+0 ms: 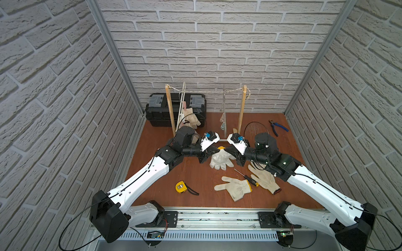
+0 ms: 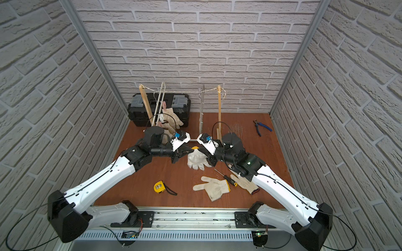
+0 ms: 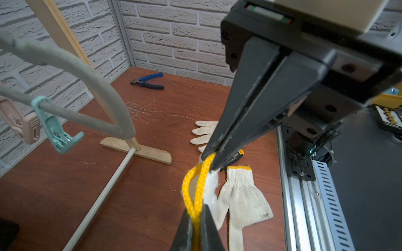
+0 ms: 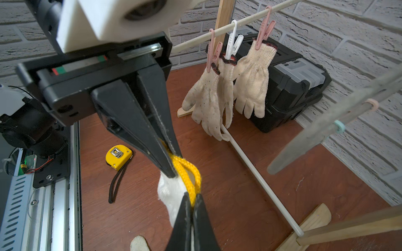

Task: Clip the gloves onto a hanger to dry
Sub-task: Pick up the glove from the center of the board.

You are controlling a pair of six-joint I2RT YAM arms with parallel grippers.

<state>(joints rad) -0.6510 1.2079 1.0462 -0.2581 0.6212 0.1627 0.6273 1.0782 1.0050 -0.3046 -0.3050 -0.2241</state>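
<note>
Both grippers pinch the yellow cuff of one off-white glove (image 1: pixel 220 160) (image 2: pixel 196 160), held between them high above the table's middle. My left gripper (image 1: pixel 215 150) (image 3: pixel 196 211) is shut on one side of the cuff and my right gripper (image 1: pixel 226 150) (image 4: pixel 192 196) is shut on the opposite side. The cuff edge stands as a narrow loop between the two. A grey hanger (image 3: pixel 65 63) with a teal clip (image 3: pixel 57 130) hangs close by. Two more gloves lie on the table, one yellow-cuffed (image 1: pixel 236 188), one red-cuffed (image 1: pixel 264 178). Several gloves (image 4: pixel 252 82) hang clipped on the white hanger (image 1: pixel 181 104).
A wooden rack (image 1: pixel 242 108) with a rope stands at the back, its white floor rod (image 4: pixel 261 182) close to the grippers. A black toolbox (image 1: pixel 165 110) sits back left, blue pliers (image 1: pixel 278 127) back right. A yellow tape measure (image 1: pixel 181 187) and a screwdriver (image 1: pixel 248 178) lie near the front.
</note>
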